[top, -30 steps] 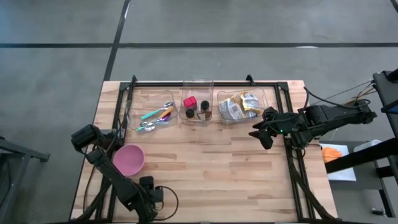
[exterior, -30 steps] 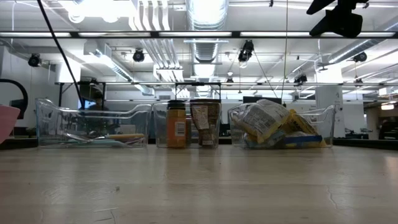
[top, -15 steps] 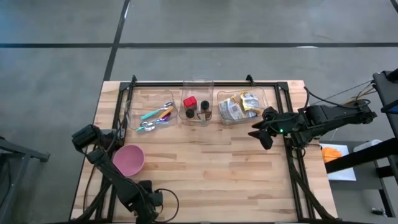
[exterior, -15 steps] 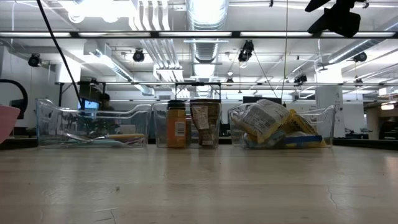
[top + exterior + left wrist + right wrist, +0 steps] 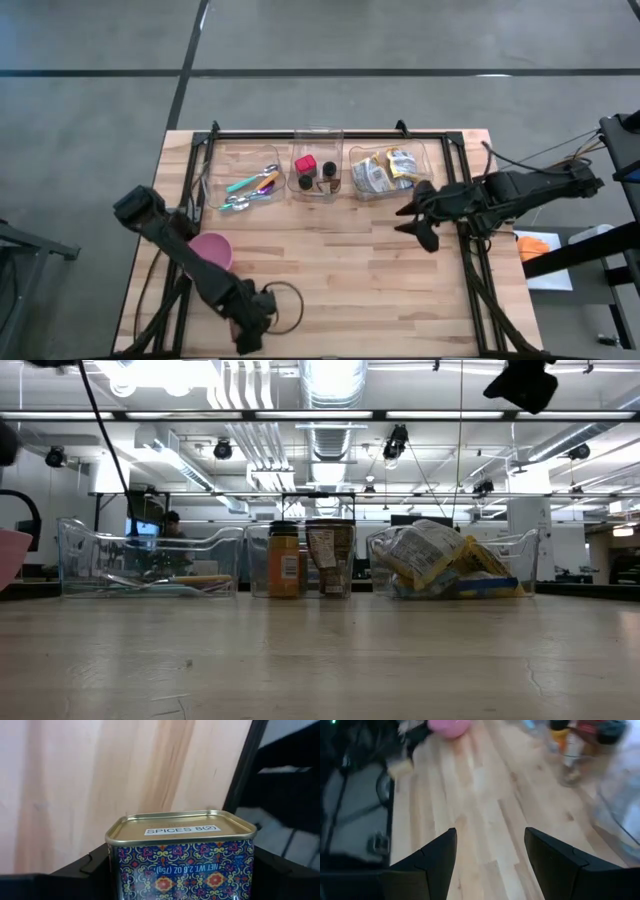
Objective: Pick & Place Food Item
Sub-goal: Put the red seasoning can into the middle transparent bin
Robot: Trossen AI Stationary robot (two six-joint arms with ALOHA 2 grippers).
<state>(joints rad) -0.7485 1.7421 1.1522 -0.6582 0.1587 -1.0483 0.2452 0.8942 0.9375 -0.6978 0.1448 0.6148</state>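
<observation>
A blue patterned spice tin point(image 5: 182, 857) with a gold labelled face sits between the fingers of my left gripper point(image 5: 252, 322), which is shut on it at the table's near edge, left of the middle. In the high view the gripper itself hides most of the tin. My right gripper point(image 5: 490, 865) hangs open with nothing between its fingers, high over the right part of the table, just near of a clear bin of food packets point(image 5: 385, 170). My left gripper pinches the tin between its two fingers, one on each of two opposite side walls point(image 5: 116, 865). The fingers point(image 5: 92, 865) slant steeply down from above. The gold labelled face point(image 5: 182, 826) points away from the wrist, and the tin looks clear of the wood beyond it.
Along the far edge stand two more clear bins, one with utensils point(image 5: 245, 182) and one with spice jars point(image 5: 317, 172). A pink bowl point(image 5: 212, 250) sits at the left, partly under my left arm. A black frame rail point(image 5: 245, 770) runs close beside the tin.
My left arm has risen, and it now crosses over the pink bowl. My right gripper has rolled a little where it hangs.
</observation>
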